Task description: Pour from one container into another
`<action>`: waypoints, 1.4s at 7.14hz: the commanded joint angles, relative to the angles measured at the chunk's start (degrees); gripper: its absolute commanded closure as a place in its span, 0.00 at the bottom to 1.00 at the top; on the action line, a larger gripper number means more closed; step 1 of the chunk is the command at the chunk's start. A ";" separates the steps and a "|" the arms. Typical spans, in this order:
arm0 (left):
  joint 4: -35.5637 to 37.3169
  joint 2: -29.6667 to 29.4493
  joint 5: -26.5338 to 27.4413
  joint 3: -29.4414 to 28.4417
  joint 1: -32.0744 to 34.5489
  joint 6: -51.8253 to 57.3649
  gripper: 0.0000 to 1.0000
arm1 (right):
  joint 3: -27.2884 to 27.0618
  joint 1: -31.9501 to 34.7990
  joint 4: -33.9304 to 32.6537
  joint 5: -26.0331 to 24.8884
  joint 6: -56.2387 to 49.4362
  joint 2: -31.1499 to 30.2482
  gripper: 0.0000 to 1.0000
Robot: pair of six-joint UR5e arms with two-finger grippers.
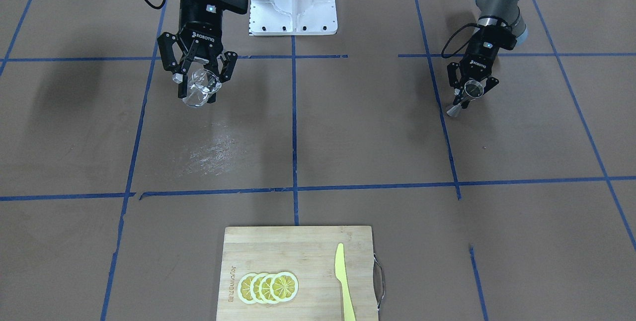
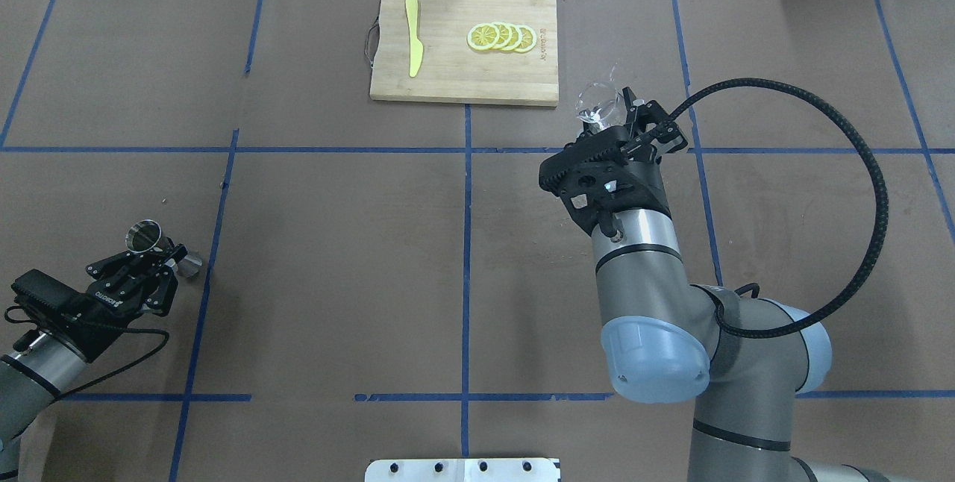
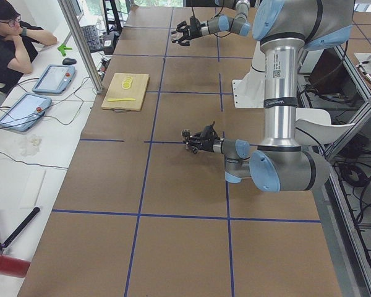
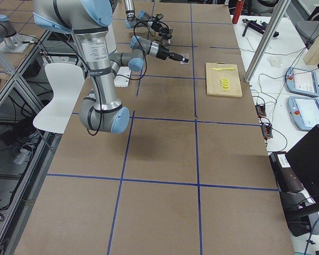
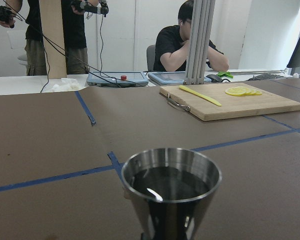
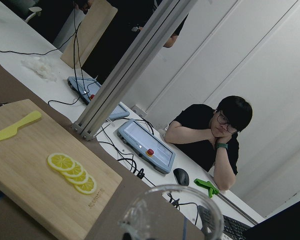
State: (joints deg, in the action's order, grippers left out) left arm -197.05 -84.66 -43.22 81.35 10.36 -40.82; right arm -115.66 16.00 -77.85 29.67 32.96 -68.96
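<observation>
The clear glass cup [image 1: 200, 87] hangs above the table, tilted, with my right gripper [image 1: 201, 84] shut on it. Overhead, the cup [image 2: 598, 104] sticks out past the right gripper [image 2: 623, 115], close to the cutting board's near right corner. The cup's rim [image 6: 172, 212] fills the bottom of the right wrist view. Far across the table, my left gripper [image 1: 467, 93] is shut on the silver jigger [image 1: 464, 96] at its waist. The jigger [image 2: 145, 236] stands upright, low over the table by the left gripper [image 2: 168, 257]. Its open top [image 5: 171, 176] looks dark inside.
A wooden cutting board [image 2: 448, 79] at the far middle carries lemon slices [image 2: 501, 36] and a yellow knife [image 2: 412, 45]. The white robot base plate [image 1: 293, 5] sits between the arms. A person [image 3: 9, 37] sits at a side table with tablets [image 3: 52, 77].
</observation>
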 commanded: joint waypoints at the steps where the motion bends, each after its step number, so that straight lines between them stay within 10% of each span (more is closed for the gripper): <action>1: 0.00 -0.50 -0.02 -0.32 0.01 0.21 1.00 | -0.09 0.00 0.07 0.04 0.00 -0.30 1.00; 10: 0.09 -0.59 0.15 -0.40 -0.17 0.39 0.98 | -0.09 0.00 0.07 -0.05 0.09 -0.30 1.00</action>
State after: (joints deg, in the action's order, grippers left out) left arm -197.03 -85.25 -43.07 80.95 10.21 -40.44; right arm -115.78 16.00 -77.78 29.66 33.05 -69.26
